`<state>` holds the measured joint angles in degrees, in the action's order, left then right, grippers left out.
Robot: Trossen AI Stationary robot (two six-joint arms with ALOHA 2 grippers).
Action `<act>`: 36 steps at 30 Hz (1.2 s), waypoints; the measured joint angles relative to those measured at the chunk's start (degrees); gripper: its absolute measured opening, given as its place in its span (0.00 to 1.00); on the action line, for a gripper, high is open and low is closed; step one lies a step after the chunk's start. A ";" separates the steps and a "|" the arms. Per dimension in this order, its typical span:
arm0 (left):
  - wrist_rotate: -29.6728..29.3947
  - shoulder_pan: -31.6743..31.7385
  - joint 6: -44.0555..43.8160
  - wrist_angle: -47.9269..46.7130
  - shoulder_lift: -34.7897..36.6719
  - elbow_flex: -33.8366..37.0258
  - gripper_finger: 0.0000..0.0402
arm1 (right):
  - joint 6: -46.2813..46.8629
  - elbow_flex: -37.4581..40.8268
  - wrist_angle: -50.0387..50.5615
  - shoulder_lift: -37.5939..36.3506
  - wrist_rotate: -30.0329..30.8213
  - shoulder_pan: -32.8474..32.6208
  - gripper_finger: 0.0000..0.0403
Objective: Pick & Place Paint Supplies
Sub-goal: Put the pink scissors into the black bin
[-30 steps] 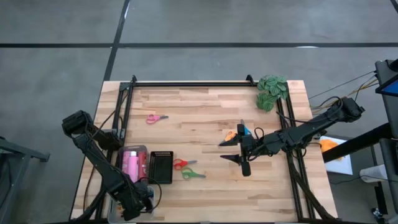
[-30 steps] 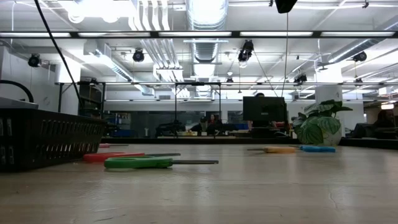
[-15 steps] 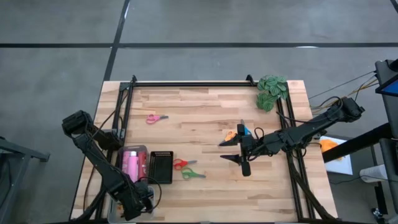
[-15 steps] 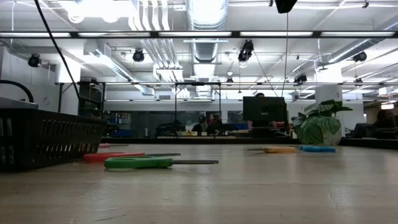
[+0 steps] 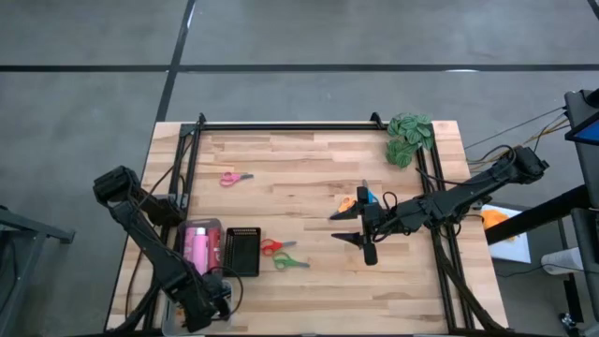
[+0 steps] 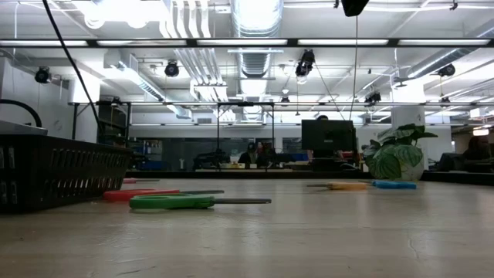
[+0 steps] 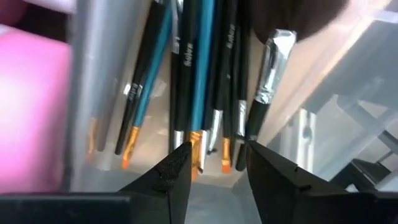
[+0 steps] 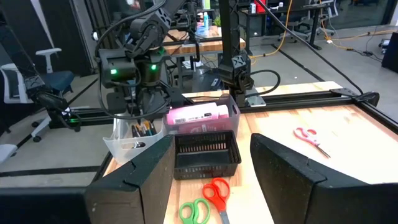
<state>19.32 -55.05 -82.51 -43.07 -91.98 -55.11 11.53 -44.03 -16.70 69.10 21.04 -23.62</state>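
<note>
My left gripper (image 7: 214,158) is open, pointing down into a clear bin (image 8: 134,138) at the table's near left corner. Several dark- and blue-handled brushes (image 7: 199,74) lie in the bin, just beyond the fingertips and apart from them. My right gripper (image 5: 356,227) is open and hovers above the table right of centre. Orange scissors (image 5: 347,203) and blue scissors (image 5: 369,197) lie flat beside it. Red scissors (image 5: 271,246) and green scissors (image 5: 290,263) lie right of a black basket (image 5: 243,250). Pink scissors (image 5: 236,177) lie farther back. Pink bottles (image 5: 197,245) rest in a clear bin.
A green leafy clump (image 5: 410,137) sits at the far right corner. Black rails (image 5: 281,125) run along the far, left and right edges. Bare wood lies in the table's middle and along its near edge. People show in the room beyond the table.
</note>
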 joint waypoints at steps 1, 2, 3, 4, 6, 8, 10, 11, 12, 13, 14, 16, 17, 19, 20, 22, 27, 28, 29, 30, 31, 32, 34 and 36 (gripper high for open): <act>0.36 0.01 -0.04 0.11 0.02 -0.22 0.38 | 0.00 0.00 0.01 0.00 0.00 0.00 0.52; 0.51 0.02 -0.04 0.09 0.13 -0.49 0.38 | 0.00 0.00 0.02 0.00 0.00 0.00 0.52; 0.57 0.02 -0.03 0.01 0.23 -0.89 0.38 | 0.00 0.00 0.00 0.00 0.00 0.00 0.52; 0.67 0.02 -0.03 0.04 0.36 -1.39 0.38 | 0.00 0.00 -0.01 0.00 0.00 0.00 0.52; 0.65 0.08 -0.03 -0.06 0.96 -2.23 0.38 | 0.00 0.00 0.02 0.00 0.00 0.00 0.52; 0.25 0.61 -0.03 -0.44 1.82 -3.19 0.38 | 0.00 0.00 0.01 0.00 0.00 0.00 0.52; -0.03 1.59 -0.02 -0.70 3.04 -3.79 0.38 | 0.00 -0.02 0.02 0.00 0.00 0.00 0.52; -0.05 2.24 -0.03 -0.76 3.77 -4.08 0.38 | 0.00 -0.02 0.02 0.00 0.00 0.00 0.52; -0.20 2.87 -0.02 -0.85 4.52 -4.34 0.38 | 0.00 -0.02 0.02 0.00 0.00 0.00 0.52; -0.22 3.49 -0.01 -0.99 5.47 -4.45 0.38 | 0.00 -0.02 0.02 0.00 0.00 0.00 0.52; -0.38 4.16 -0.03 -1.53 6.38 -4.63 0.38 | 0.00 -0.02 0.01 0.00 0.00 0.00 0.52; -1.79 5.19 -0.01 -2.92 8.32 -5.05 0.38 | 0.00 -0.02 0.02 0.00 0.00 0.00 0.52; -3.10 5.73 0.53 -3.94 9.33 -5.11 0.38 | 0.00 -0.02 0.02 0.00 0.00 0.00 0.52; -5.50 7.20 3.46 -5.81 11.58 -4.97 0.38 | 0.00 -0.02 0.01 0.00 0.00 0.00 0.52; -7.15 8.00 5.46 -6.97 12.69 -4.97 0.38 | 0.00 -0.02 0.02 0.00 0.00 0.00 0.52; -11.40 9.76 8.84 -9.10 14.91 -4.97 0.38 | 0.01 -0.02 0.02 0.00 0.00 0.00 0.52; -22.34 14.86 13.79 -11.46 20.59 -4.66 0.38 | 0.00 -0.02 0.00 -0.01 0.00 0.00 0.52; -24.03 15.89 15.05 -11.82 21.44 -4.64 0.38 | 0.00 -0.02 0.02 -0.01 0.00 0.00 0.52; -25.52 17.00 16.62 -12.21 22.33 -4.59 0.38 | 0.00 -0.02 0.02 -0.01 0.00 0.00 0.52; -26.76 18.09 18.43 -12.65 22.93 -4.59 0.38 | 0.00 -0.02 0.02 0.00 0.00 0.00 0.52; -27.77 19.16 20.42 -12.86 23.51 -4.59 0.38 | 0.00 -0.02 0.01 -0.01 0.00 0.00 0.52; -28.64 20.14 22.48 -12.99 23.89 -4.59 0.38 | 0.00 -0.02 0.02 -0.01 0.00 0.00 0.52; -30.54 22.19 26.26 -13.57 24.17 -4.55 0.38 | 0.00 -0.02 0.02 -0.02 0.00 0.00 0.52; -32.37 24.40 28.65 -13.90 24.17 -4.55 0.38 | 0.00 -0.02 0.04 -0.02 0.00 0.00 0.52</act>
<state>-13.05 -30.65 -53.86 -56.97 -67.81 -59.66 11.53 -44.05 -16.67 69.08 21.04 -23.62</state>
